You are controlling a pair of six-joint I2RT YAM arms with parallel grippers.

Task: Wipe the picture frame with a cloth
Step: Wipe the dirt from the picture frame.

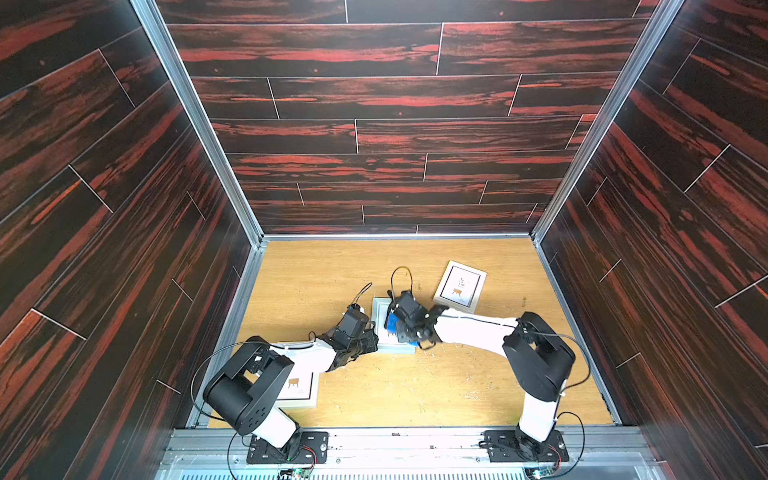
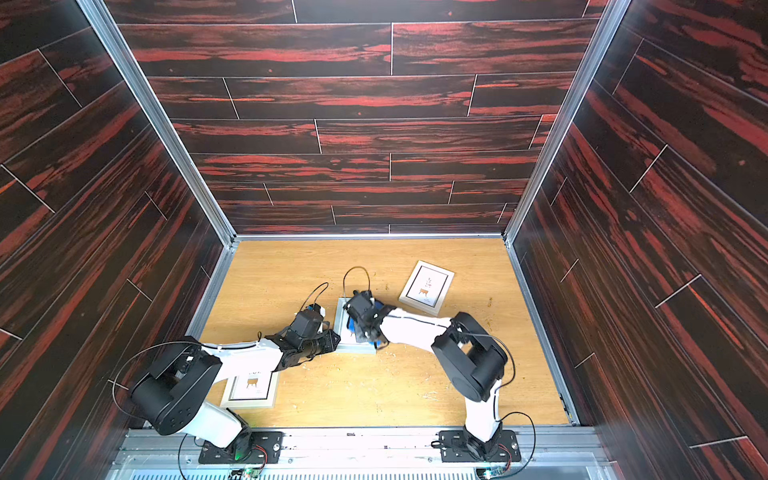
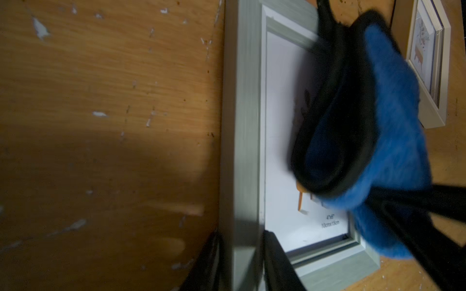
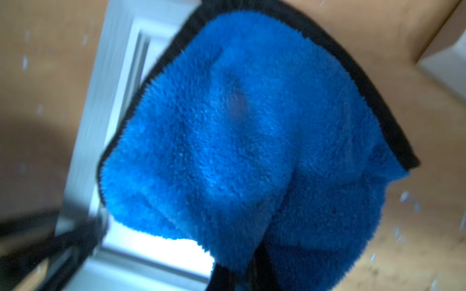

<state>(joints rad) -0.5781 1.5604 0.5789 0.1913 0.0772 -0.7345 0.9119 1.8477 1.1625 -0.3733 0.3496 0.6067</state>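
1. The cloth, blue and fluffy with black edging, hangs bunched from the right tool, whose jaws are clamped tight on it.
2. The cloth is over the glass of the grey-green picture frame, which lies flat near the middle of the tabletop.
3. The left tool pinches that frame's side rail between narrowly parted jaws.
4. A second frame lies further back on the right side.
5. A third frame lies partly beneath the left arm.

clear: far-left table | blocked: centre picture frame, near-left white frame
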